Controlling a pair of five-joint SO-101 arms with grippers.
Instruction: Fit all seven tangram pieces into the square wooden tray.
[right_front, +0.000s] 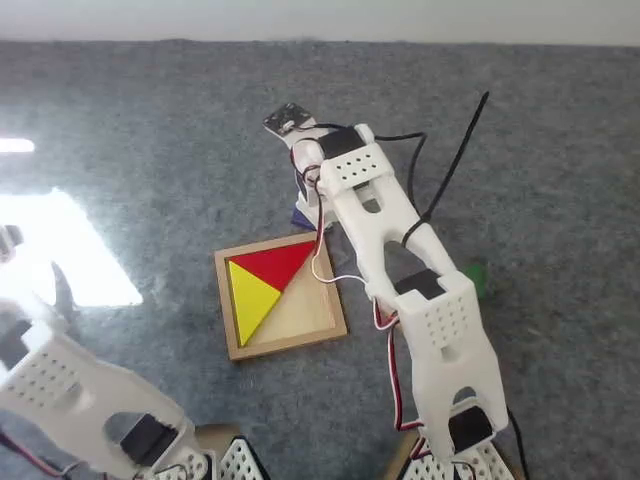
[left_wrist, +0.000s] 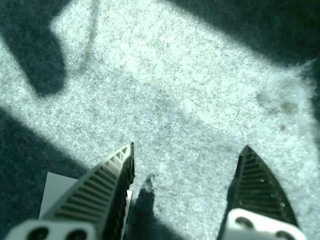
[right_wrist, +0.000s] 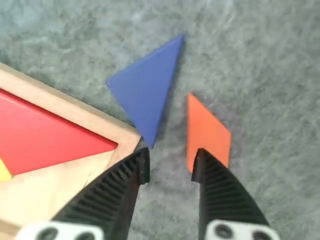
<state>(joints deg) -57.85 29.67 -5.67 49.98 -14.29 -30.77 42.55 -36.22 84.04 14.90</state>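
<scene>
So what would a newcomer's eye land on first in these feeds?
The red triangle and yellow triangle stand out, lying bright in the wooden tray in the middle of the grey mat. Next comes the right claw, open just past the tray's corner, with a blue triangle and an orange piece lying on the mat close to its tips, outside the tray.

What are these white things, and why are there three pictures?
They are robot arms, the left arm and the right arm, solving a tangram puzzle on a grey mat. One picture looks down from above; the other two come from a camera on each arm's wrist. The wooden tray holds a red triangle and a yellow triangle. The right gripper is open, beside a blue triangle and an orange parallelogram outside the tray. The left gripper is open over mat. Neither holds anything.
</scene>
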